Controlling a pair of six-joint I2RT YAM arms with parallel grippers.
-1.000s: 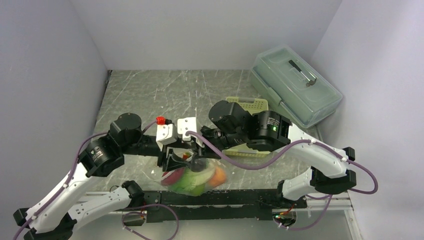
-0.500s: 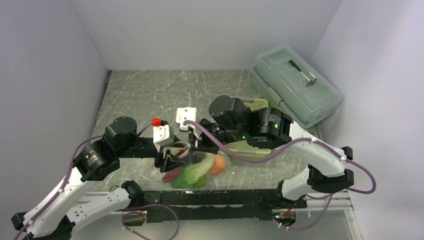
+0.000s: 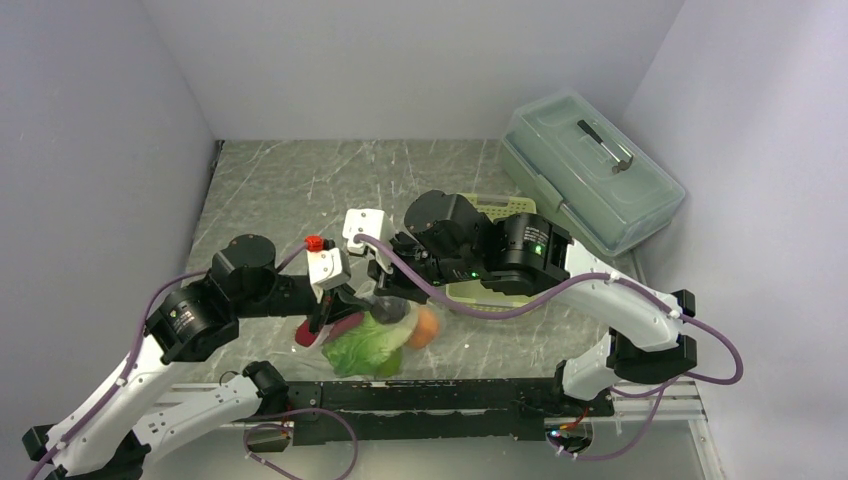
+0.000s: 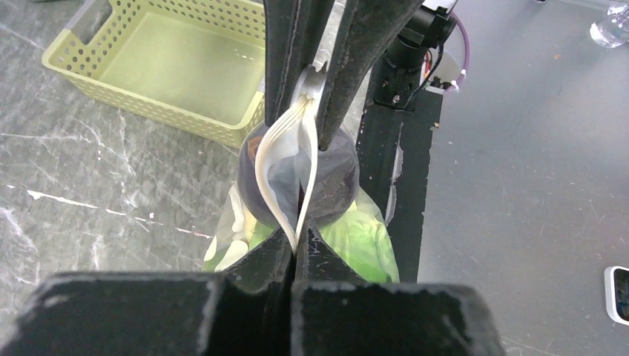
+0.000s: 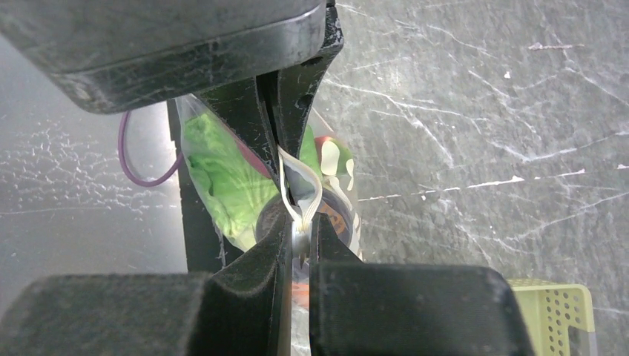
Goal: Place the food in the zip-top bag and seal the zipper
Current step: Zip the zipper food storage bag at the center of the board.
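Observation:
The zip-top bag (image 3: 372,338) hangs between my two grippers just above the table's near edge, holding the food: leafy lettuce (image 3: 362,347), an orange ball (image 3: 425,326) and a red piece (image 3: 318,333). In the left wrist view the whitish zipper (image 4: 284,152) runs from my left gripper (image 4: 297,248), shut on its near end, up to the right gripper's fingers (image 4: 367,52). A dark maroon ball (image 4: 335,178) and lettuce (image 4: 360,237) show below the strip. My right gripper (image 5: 303,236) is shut on the zipper's (image 5: 295,185) other end. The strip bulges apart in the middle.
The pale green slotted basket (image 3: 492,210) sits under the right arm, empty as seen from the left wrist (image 4: 170,63). A large translucent lidded box (image 3: 590,170) stands at the back right. The black base rail (image 3: 450,395) runs just in front of the bag.
My left gripper has closed onto the zipper's end. Both grippers and the bag have shifted left, and the bag now hangs more spread out sideways.

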